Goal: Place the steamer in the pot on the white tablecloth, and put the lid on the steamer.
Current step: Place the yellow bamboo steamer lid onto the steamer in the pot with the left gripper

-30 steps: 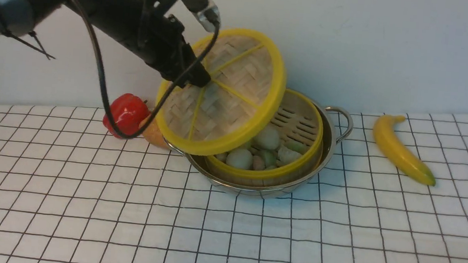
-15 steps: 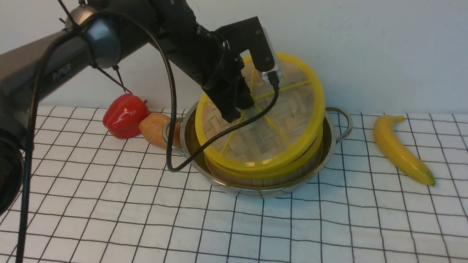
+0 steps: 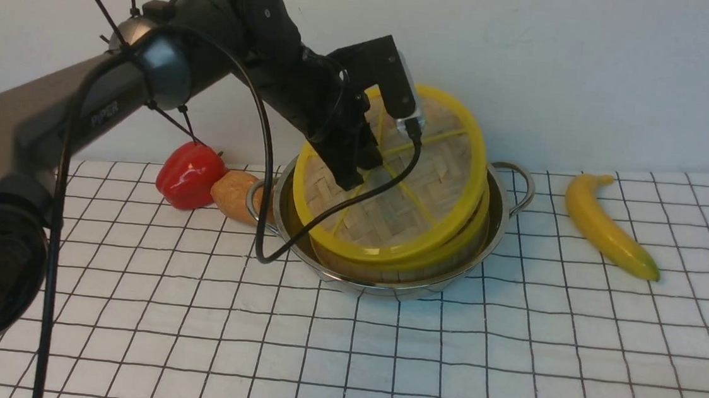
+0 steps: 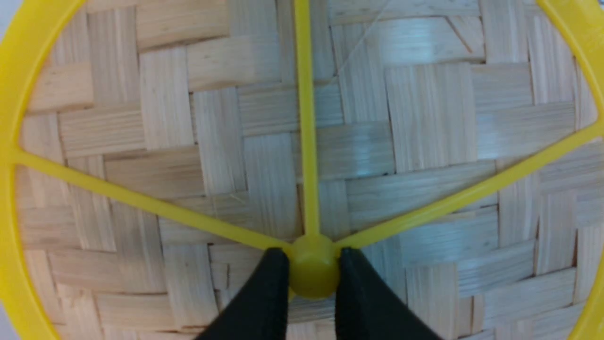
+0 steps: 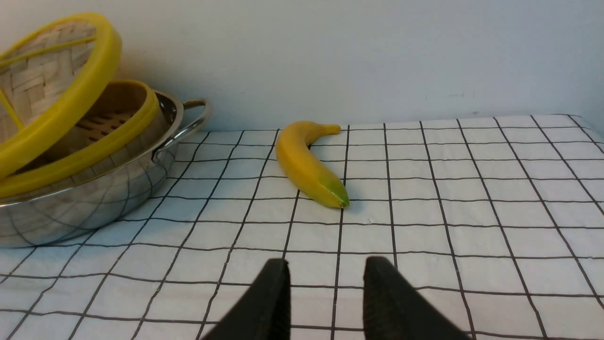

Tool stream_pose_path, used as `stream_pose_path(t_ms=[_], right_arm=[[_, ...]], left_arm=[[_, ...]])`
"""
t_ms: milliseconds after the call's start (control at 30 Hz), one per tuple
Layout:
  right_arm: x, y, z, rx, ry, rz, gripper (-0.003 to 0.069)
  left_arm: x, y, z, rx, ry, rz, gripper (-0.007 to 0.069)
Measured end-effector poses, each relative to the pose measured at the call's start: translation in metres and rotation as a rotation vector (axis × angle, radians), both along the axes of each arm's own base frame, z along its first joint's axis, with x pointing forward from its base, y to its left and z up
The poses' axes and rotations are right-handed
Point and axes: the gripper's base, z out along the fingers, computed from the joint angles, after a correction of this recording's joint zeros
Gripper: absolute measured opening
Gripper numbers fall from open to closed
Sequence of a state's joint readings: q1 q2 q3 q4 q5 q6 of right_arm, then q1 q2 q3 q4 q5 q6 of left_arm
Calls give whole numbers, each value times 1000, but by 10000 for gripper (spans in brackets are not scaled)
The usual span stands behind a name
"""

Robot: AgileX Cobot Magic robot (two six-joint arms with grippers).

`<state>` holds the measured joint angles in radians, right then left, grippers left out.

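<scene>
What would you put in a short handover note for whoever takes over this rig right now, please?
The left gripper is shut on the lid at its centre hub.
The right gripper is open and empty, low over the white tablecloth.
Done: the steamer sits in the pot on the cloth.
The lid is tilted over the steamer, near edge down at its rim, far edge raised with a gap.
Left to do: lower the lid flat, then release.

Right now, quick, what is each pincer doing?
Left pincer: closed, gripping the lid by its centre hub.
Right pincer: open, holding nothing.
</scene>
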<state>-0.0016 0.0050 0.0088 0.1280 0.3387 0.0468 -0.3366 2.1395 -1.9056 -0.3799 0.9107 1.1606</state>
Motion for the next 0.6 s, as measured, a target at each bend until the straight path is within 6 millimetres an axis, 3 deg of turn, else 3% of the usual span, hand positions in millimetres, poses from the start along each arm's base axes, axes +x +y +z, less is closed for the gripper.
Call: stream_pose_path(t_ms=[400, 600], right_arm=[[0, 0, 0, 1, 0, 0, 240], [0, 0, 0, 1, 0, 0, 240]], left_arm=[[7, -2, -18, 13, 1, 2, 120], [9, -3, -18, 13, -30, -9, 120]])
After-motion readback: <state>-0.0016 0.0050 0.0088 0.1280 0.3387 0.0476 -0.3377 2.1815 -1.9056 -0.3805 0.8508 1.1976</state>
